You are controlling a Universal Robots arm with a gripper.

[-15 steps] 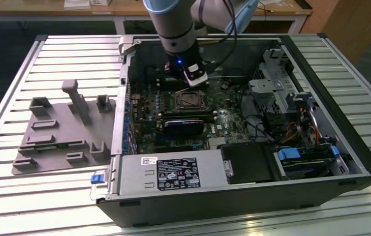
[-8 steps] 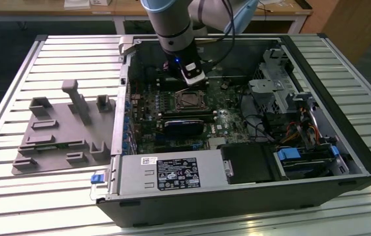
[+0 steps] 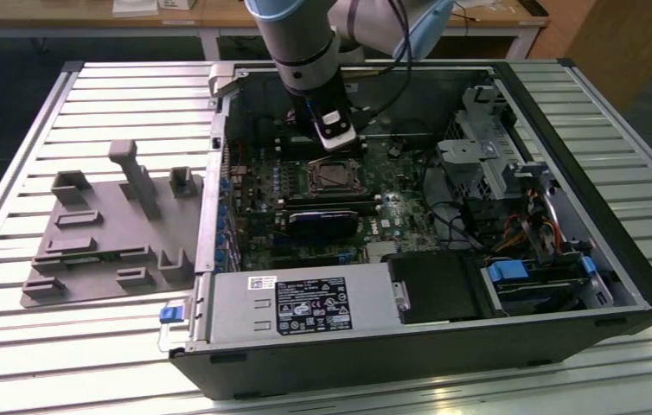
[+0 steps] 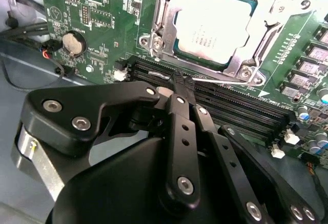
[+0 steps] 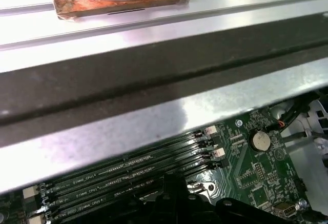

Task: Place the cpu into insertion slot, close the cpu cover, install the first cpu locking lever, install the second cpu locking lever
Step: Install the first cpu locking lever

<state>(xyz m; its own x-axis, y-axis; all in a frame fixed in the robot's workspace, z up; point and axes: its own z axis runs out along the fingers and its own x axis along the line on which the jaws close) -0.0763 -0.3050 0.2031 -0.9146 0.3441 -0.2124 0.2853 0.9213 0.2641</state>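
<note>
Green motherboard (image 4: 102, 8) holds the pale silvery cpu (image 4: 215, 24).

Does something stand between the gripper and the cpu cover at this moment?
Nothing visible blocks it. In the second wrist view the gripper hangs over the memory slots, right beside the cpu cover, which lies over the cpu. Only a thin metal lever runs along that edge of the cover.
</note>
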